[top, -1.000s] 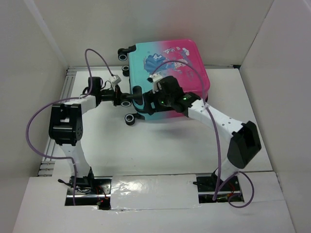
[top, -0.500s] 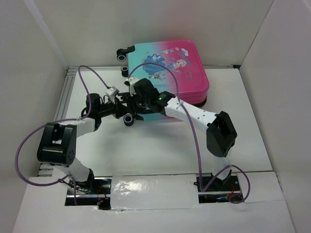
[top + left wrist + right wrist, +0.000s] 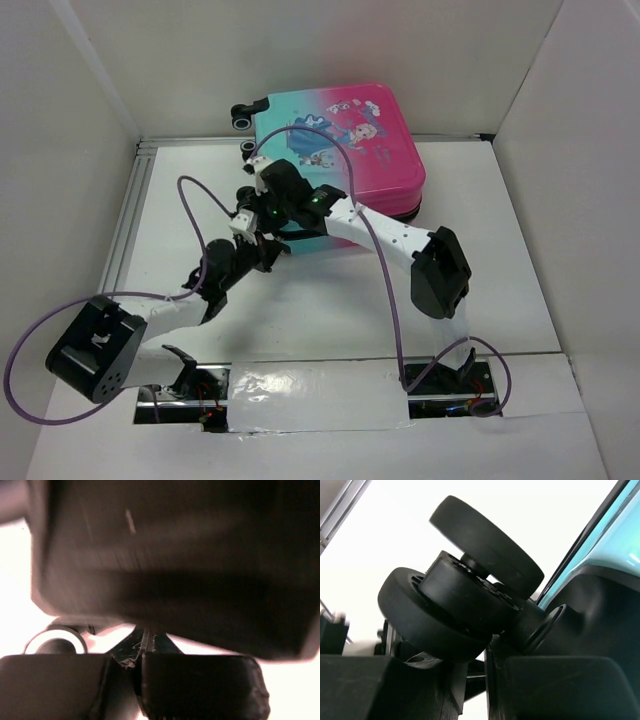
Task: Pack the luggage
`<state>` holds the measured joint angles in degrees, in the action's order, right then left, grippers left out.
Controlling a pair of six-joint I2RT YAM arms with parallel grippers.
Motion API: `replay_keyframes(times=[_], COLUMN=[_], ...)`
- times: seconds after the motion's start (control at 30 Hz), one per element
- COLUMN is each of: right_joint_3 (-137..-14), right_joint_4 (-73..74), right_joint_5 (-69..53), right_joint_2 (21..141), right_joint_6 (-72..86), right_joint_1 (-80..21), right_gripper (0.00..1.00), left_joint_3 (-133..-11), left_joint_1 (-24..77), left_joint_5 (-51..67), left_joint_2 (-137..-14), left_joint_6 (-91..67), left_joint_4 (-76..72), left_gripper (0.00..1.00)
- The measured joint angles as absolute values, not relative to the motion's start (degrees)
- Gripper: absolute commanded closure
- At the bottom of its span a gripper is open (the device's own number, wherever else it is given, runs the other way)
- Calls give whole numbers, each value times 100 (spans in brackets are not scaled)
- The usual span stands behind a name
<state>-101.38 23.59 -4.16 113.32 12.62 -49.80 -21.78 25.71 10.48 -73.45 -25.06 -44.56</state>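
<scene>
The luggage lies closed and flat at the table's far side, wheels to the left. The right gripper is barely parted under a corner wheel — I can't tell if it grips; the left gripper looks pinched closed, though blurred
</scene>
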Motion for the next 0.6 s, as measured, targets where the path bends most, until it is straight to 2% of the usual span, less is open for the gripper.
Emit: replay_keyframes(times=[0.2,0.33,0.5,0.6], right_joint_3=[-10468,-11126,-11834,-12027], right_joint_4=[2639,3343,3284,2921], right_joint_5=[-585,-899,-1284,-884], right_joint_2=[11483,11780,11970,11983], right_joint_6=[1258,1258,1216,976], right_joint_1=[-4980,-4960,-4842,-4595], right_gripper=[76,70,67,67], left_joint_3=[-1752,-1623,-1653,-2029], left_joint_1=[3723,4342,4777,5363], left_joint_5=[-851,-1798,-2276,-2226], left_joint_2=[-7328,-7699,-8309,-8726], left_joint_6=[-2502,-2263,-1962,-1778], left_joint_4=[-5192,-5922,-6700,-6761], left_gripper=[100,100,100,100])
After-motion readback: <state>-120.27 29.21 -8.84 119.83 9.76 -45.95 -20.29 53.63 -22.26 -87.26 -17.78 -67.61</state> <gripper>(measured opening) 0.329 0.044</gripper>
